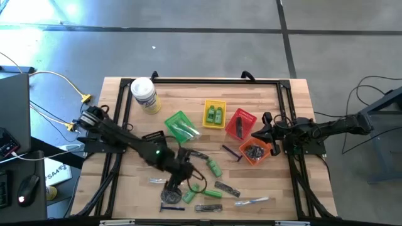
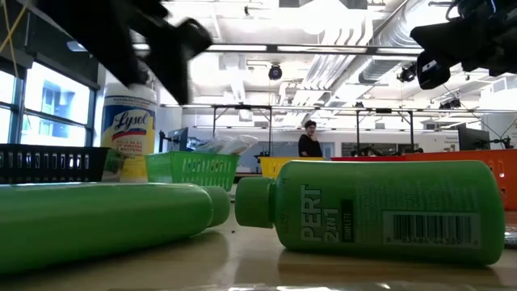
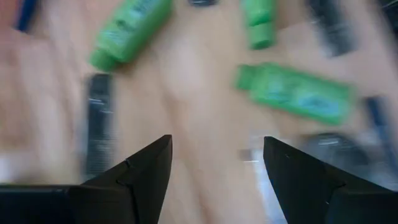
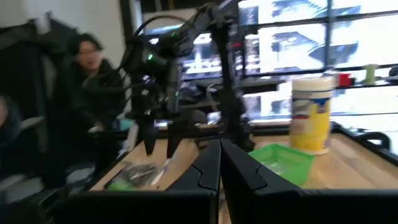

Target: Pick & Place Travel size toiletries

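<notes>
Travel size toiletries lie loose on the wooden table's near half: green bottles (image 1: 215, 167) (image 1: 195, 188), dark slim sticks (image 1: 220, 188), a clear-wrapped piece (image 1: 251, 201) and a purple-handled razor (image 1: 231, 152). My left gripper (image 1: 173, 186) hangs open above them, pointing steeply down. In its wrist view the left gripper (image 3: 214, 162) has bare table between its fingers, with green bottles (image 3: 292, 93) (image 3: 130, 31) and a dark stick (image 3: 98, 121) beyond. My right gripper (image 1: 267, 132) waits shut at the table's right, beside the orange basket (image 1: 255, 150); the right wrist view shows its fingers (image 4: 219, 158) shut.
At mid-table stand a green basket (image 1: 181, 125), a yellow basket (image 1: 215, 113) with green bottles in it, and a red basket (image 1: 240, 123). A white-lidded jar (image 1: 144, 94) stands at the far left. A black frame (image 1: 201, 80) runs along the table's edges. A person (image 4: 87, 56) sits beyond the table.
</notes>
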{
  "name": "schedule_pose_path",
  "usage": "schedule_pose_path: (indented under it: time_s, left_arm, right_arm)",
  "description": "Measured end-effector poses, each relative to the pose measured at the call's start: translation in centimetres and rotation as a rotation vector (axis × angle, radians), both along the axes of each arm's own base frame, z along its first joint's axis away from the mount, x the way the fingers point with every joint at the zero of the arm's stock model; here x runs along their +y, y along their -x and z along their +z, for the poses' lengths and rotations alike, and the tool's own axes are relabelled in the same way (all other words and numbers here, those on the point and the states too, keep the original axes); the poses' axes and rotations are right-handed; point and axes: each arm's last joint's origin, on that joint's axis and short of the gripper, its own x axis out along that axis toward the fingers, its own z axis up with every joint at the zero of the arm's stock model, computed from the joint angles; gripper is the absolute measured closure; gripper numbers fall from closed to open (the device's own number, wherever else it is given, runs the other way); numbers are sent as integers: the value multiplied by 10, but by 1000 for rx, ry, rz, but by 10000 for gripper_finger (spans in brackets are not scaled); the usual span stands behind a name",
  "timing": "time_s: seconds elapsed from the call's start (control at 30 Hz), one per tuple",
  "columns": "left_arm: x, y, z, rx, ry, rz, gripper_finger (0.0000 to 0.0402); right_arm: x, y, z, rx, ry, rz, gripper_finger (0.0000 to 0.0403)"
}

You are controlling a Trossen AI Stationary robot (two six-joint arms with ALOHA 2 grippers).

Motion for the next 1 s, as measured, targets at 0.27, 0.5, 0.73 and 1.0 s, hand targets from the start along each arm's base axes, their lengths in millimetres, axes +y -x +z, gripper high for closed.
schedule_pose_path:
  time_s: [0.27,0.5,0.73,1.0]
  left_arm:
    - [-55,33,-8,109,116,-80,158]
    - [-92,55,-9,8,87,-65,158]
    - [-111,64,-23,-3,67,-22,158]
    - [-117,77,-34,25,-20,-5,158]
  right_arm:
    - [0,0,0,-4,-2,-9,398]
    - [-1,0,0,-4,-4,-29,398]
    - [-1,0,0,-5,-5,-30,398]
    - [-1,0,3,-31,-15,-25,398]
